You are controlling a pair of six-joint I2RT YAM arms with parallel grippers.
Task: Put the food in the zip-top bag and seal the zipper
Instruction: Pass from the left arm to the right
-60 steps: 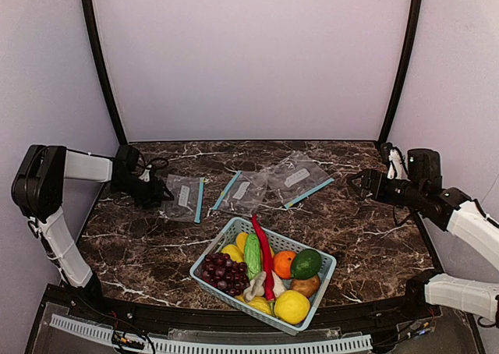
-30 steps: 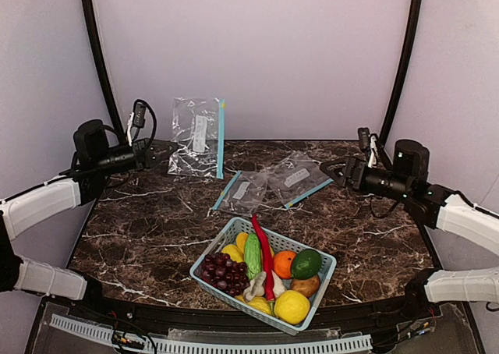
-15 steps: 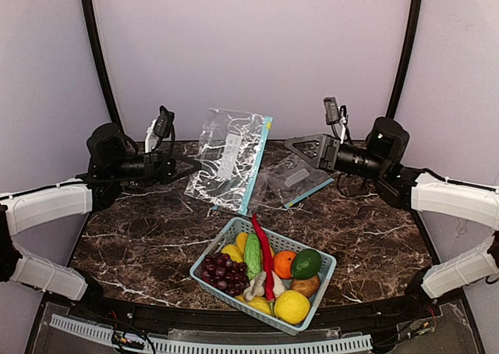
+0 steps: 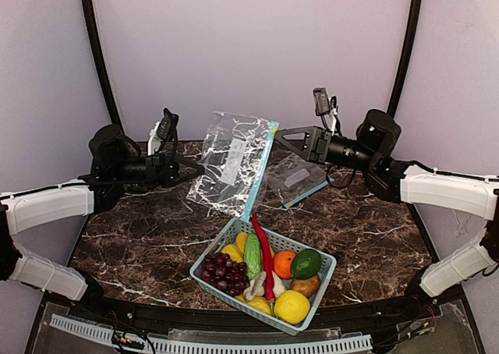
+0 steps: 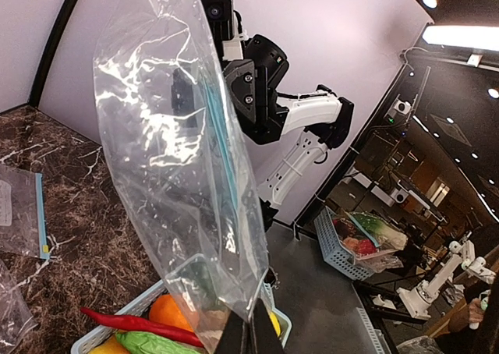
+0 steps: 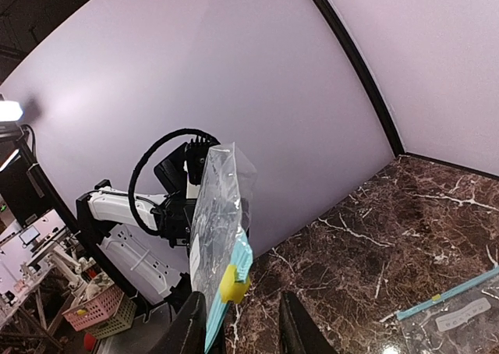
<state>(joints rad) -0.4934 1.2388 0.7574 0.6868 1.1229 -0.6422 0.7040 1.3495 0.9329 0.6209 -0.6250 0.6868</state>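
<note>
My left gripper (image 4: 193,170) (image 5: 249,332) is shut on the closed end of the clear zip-top bag (image 4: 234,163) (image 5: 175,159) and holds it in the air above the table's back middle. The bag's light blue zipper (image 4: 266,146) (image 6: 242,259) carries a yellow slider (image 6: 232,284). My right gripper (image 4: 279,134) (image 6: 240,306) is at that edge, jaws apart, with the zipper strip between them close to the left finger (image 6: 192,330). The orange (image 4: 284,263), the dark avocado (image 4: 306,263) and the light green gourd (image 4: 253,254) lie in the blue basket (image 4: 330,270).
The basket at the table's front middle also holds a long red chili (image 4: 265,256), purple grapes (image 4: 221,272) and yellow fruit (image 4: 291,306). Another clear bag (image 4: 300,175) lies flat on the marble behind the held one. Black frame posts (image 4: 404,65) stand at the back corners.
The left gripper has lifted the bag off the table and swung it toward the middle. The right arm has risen to the bag's zipper edge, and its jaws have narrowed.
</note>
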